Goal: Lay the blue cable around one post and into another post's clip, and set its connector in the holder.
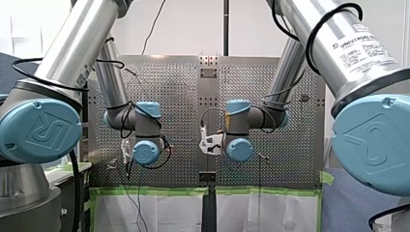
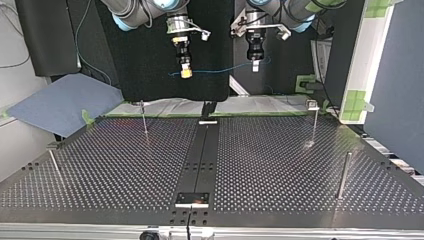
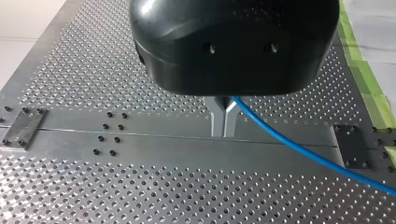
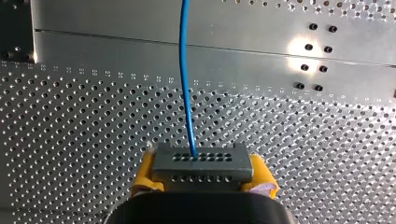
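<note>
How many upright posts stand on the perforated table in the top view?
4. Far-left post; near-left post; far-right post; near-right post. More may be hidden.

Shiny perforated metal table (image 3: 70,186), smooth blue cable (image 4: 187,102), grey metal connector (image 4: 201,170)

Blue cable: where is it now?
Top view: the blue cable spans the air between my right gripper, at its connector, and my left gripper, above the table.
</note>
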